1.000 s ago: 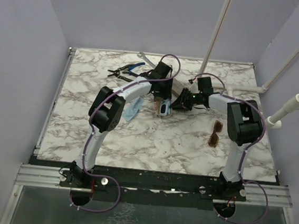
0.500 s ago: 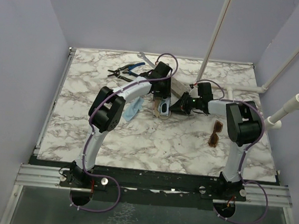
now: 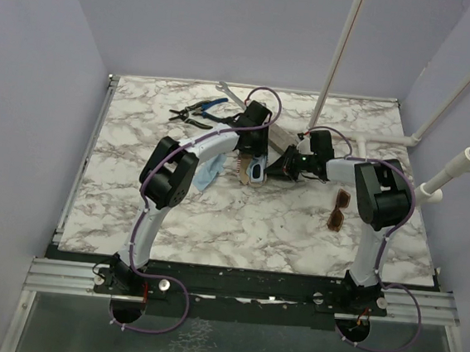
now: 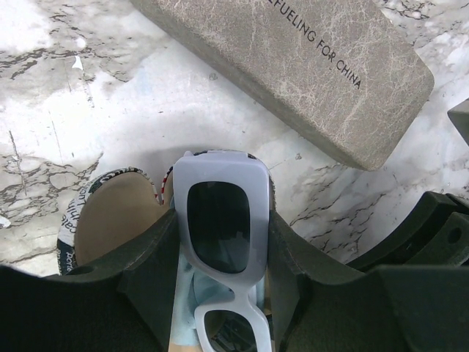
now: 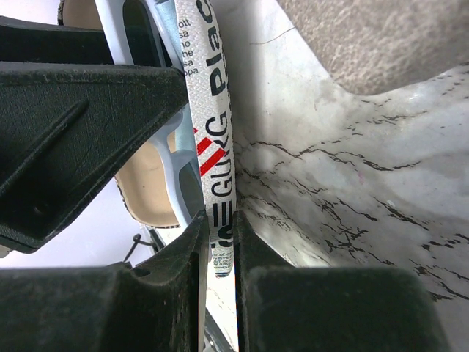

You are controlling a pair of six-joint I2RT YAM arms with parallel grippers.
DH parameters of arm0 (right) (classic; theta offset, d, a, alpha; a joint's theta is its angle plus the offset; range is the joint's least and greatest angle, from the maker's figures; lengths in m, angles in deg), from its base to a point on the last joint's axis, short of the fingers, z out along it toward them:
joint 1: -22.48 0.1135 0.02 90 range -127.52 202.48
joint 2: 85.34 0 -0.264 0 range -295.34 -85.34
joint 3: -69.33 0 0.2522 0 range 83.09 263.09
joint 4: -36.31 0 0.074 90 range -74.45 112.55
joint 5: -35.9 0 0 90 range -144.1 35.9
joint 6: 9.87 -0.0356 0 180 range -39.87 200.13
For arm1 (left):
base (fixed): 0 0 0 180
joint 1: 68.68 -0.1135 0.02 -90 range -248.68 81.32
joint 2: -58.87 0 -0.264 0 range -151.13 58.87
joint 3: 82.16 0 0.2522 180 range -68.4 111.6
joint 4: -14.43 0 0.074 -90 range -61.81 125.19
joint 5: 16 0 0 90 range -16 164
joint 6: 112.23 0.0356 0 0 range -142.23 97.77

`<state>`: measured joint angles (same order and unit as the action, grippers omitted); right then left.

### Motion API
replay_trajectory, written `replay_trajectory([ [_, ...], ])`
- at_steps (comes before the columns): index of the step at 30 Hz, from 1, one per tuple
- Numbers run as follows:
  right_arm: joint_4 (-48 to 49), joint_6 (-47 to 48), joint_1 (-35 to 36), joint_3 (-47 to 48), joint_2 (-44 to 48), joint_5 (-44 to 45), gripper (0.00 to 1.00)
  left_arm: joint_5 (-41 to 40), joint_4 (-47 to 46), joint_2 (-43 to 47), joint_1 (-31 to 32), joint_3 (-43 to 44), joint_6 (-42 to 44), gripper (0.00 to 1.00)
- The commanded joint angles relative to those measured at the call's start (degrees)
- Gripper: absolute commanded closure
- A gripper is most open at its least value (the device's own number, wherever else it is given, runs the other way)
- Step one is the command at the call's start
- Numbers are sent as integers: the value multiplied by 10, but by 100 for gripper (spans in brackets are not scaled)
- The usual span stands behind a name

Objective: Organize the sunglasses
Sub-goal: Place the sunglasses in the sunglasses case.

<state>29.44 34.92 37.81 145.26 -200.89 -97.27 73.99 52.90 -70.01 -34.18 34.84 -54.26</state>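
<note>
Reaching in from both sides, our arms meet above the middle of the bench (image 3: 238, 226). The left arm (image 3: 209, 144) bends in from the left with its wrist tipped down, and the right arm (image 3: 348, 164) lies low, pointing leftward toward it.

We have the left jaws closed on the pale-framed sunglasses (image 4: 220, 170), one pad against each side of the thick, squared plastic frame with its dark lenses. We have the right jaws pinched narrow on the printed pouch (image 5: 220, 183), gripping its lettered fabric rim edge-on. In the left wrist view the pouch's tan lining gapes just left of the frame.

The amber sunglasses (image 3: 338, 209), thin-rimmed with brown lenses, lie alone at the right of the overhead frame, beside the right arm's elbow and apart from both sets of jaws.

A grey case (image 4: 293, 66), oblong and felt-rough with dark lettering, lies slantwise just above the pouch, apart from it. A light blue cloth (image 3: 211, 174) sits crumpled under our left forearm. Blue-handled pliers (image 3: 198, 110) lie toward the upper left.

Marbled surface runs open from the pouch down to the lower rail and out to the left edge.
</note>
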Motion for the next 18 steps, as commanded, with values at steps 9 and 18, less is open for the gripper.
replay_trajectory([
  [9,-8,4,5,-11,-1,19,84,-38,54,10,4,2,43,46],
  [18,-17,13,5,-2,-1,20,85,-32,65,16,4,4,49,34],
])
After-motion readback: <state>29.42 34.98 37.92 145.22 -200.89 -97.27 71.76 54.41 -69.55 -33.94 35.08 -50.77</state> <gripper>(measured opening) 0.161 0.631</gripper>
